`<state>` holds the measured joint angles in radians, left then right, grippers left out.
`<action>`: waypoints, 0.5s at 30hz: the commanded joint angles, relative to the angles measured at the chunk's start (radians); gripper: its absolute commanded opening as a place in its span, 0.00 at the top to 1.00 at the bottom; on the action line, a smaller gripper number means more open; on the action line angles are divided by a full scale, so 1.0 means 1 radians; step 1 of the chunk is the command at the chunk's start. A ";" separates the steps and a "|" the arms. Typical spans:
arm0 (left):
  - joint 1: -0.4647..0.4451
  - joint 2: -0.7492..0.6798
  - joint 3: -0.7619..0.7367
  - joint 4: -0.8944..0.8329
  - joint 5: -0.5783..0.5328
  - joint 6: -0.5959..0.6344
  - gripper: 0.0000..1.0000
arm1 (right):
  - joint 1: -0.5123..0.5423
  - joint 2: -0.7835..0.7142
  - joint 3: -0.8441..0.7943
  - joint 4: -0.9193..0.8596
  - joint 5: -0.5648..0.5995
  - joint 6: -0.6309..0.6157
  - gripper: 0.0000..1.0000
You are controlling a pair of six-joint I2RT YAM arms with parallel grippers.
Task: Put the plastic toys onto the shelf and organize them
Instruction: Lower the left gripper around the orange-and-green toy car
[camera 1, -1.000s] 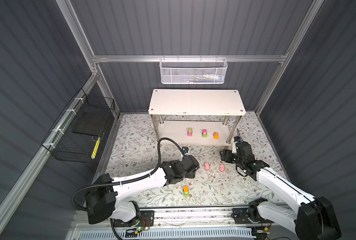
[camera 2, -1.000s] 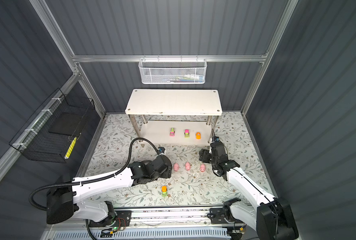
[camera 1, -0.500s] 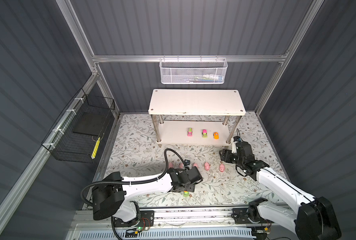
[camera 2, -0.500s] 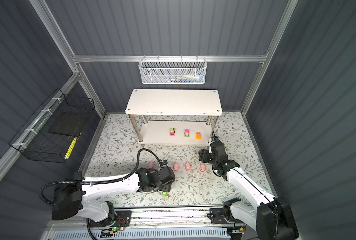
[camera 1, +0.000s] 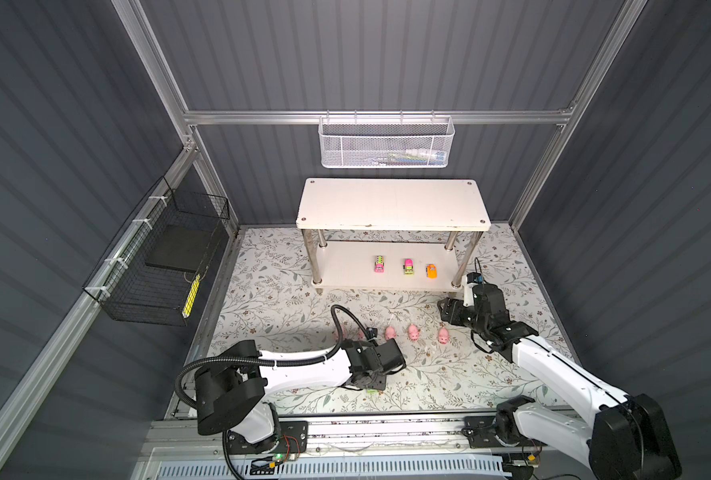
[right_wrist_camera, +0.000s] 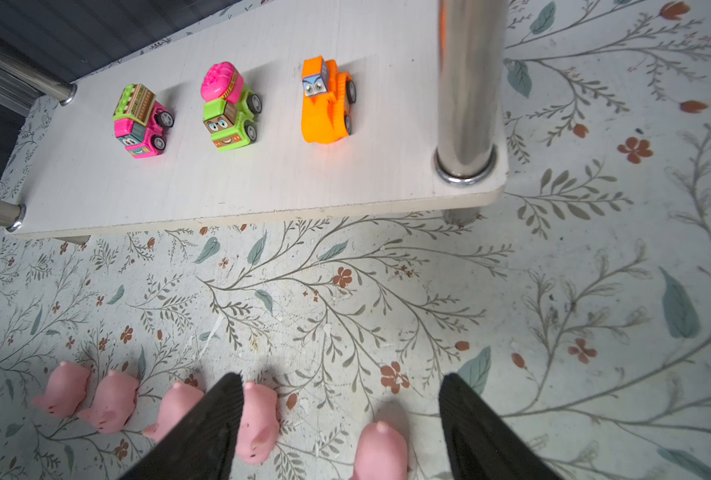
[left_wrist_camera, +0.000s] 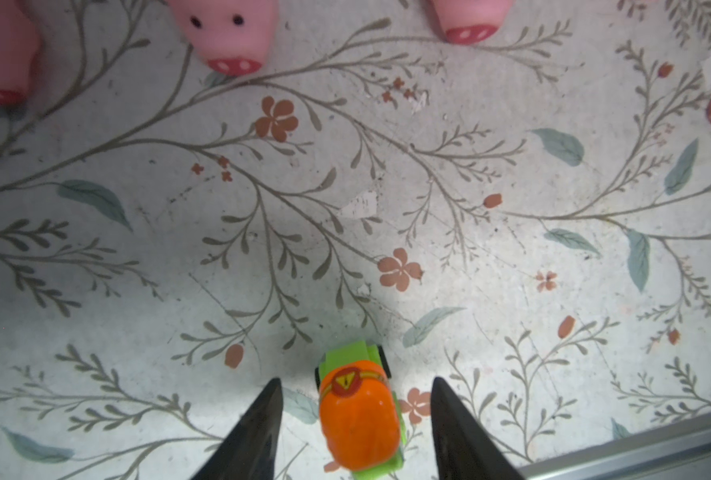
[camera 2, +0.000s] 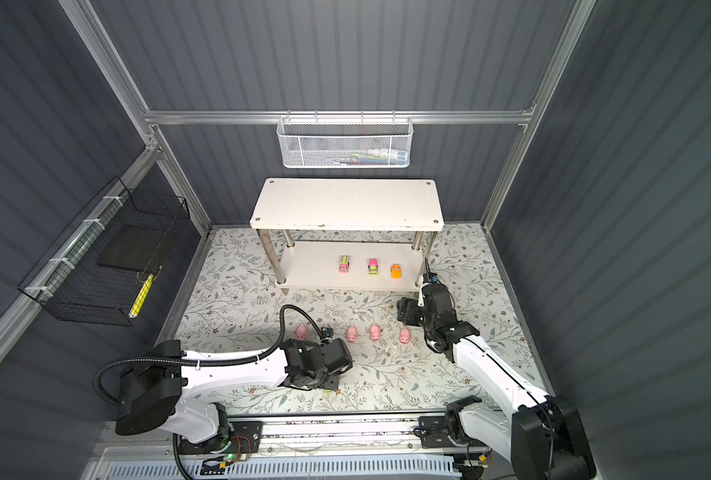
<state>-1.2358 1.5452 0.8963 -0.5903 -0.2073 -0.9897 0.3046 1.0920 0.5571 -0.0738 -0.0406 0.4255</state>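
Nine toys, itemised. Three vehicles stand in a row on the lower board of the shelf [right_wrist_camera: 262, 183]: pink truck [right_wrist_camera: 139, 122], green mixer [right_wrist_camera: 229, 110] with a pink drum, orange car [right_wrist_camera: 326, 102]. One vehicle, the orange-and-green truck [left_wrist_camera: 360, 419], sits on the floral mat [left_wrist_camera: 428, 187] by the near rail, between the fingers of my left gripper [left_wrist_camera: 356, 380]. Those jaws are apart, with a gap on each side of the truck. Five pigs [right_wrist_camera: 110, 401] stand in a line on the mat before the shelf, snouts turned away from it. My right gripper [right_wrist_camera: 340, 376] is near the shelf's front right post, jaws wide apart, holding nothing.
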 commanded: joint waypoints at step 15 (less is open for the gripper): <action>-0.005 0.023 0.023 -0.045 -0.005 0.042 0.66 | -0.010 -0.012 -0.010 0.018 -0.015 -0.004 0.24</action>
<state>-1.2358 1.5604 0.8963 -0.5919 -0.2008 -0.9749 0.2996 1.0920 0.5571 -0.0731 -0.0467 0.4255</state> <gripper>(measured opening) 0.345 0.762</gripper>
